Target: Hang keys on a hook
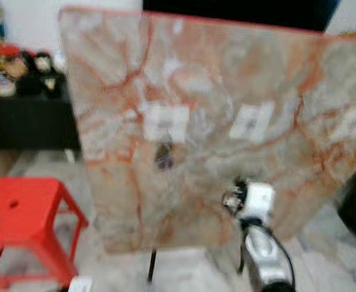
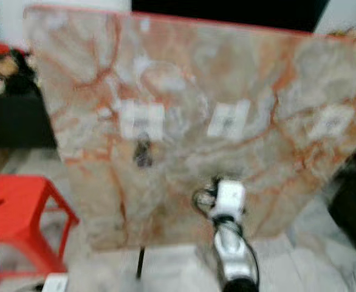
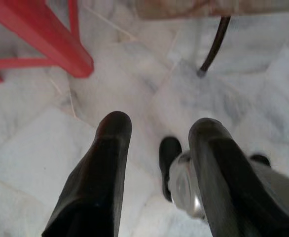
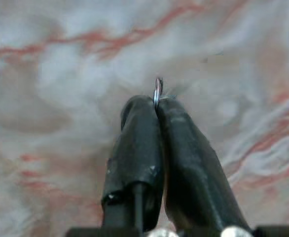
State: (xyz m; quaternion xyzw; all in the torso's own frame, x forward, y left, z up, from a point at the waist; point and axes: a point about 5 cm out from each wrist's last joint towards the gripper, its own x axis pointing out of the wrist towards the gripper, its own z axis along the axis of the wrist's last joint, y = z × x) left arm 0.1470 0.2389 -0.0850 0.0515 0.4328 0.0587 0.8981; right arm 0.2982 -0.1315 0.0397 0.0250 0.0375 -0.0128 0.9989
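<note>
A thin metal key ring (image 4: 158, 92) stood edge-on between the tips of the right gripper (image 4: 157, 106), its visible sliver running in line with the two black fingers and poking just past them toward the panel. Only that sliver showed; whether keys hung from it could not be told. The right gripper was clenched tight on it, fingers (image 4: 137, 148) pressed together with no gap.

In the head views, both blurred, the silver right arm (image 1: 264, 255) rose from the lower edge, forearm reaching forward and up, with a white wrist block (image 1: 258, 202) at its end held close before the lower middle of a large upright marble-patterned panel with red-orange veins (image 1: 226, 91). Whether the gripper touched the panel could not be told.

Three pale square hook plates sat in a row across the panel: left (image 1: 165, 122), middle (image 1: 251, 121), right (image 1: 353, 126). A small dark object (image 1: 164, 156) hung just below the left plate; too blurred to identify. The right arm's wrist sat below the middle plate.

The left gripper (image 3: 162, 126) pointed down at a white-grey marble tile floor (image 3: 46, 148), its fingers (image 3: 110, 163) spread apart and holding nothing.

A red plastic stool (image 1: 23, 213) stood on the floor to the robot's left of the panel. A thin dark panel leg (image 3: 214, 44) met the floor nearby. A dark low cabinet with cluttered items on top (image 1: 29, 115) stood behind the stool.
</note>
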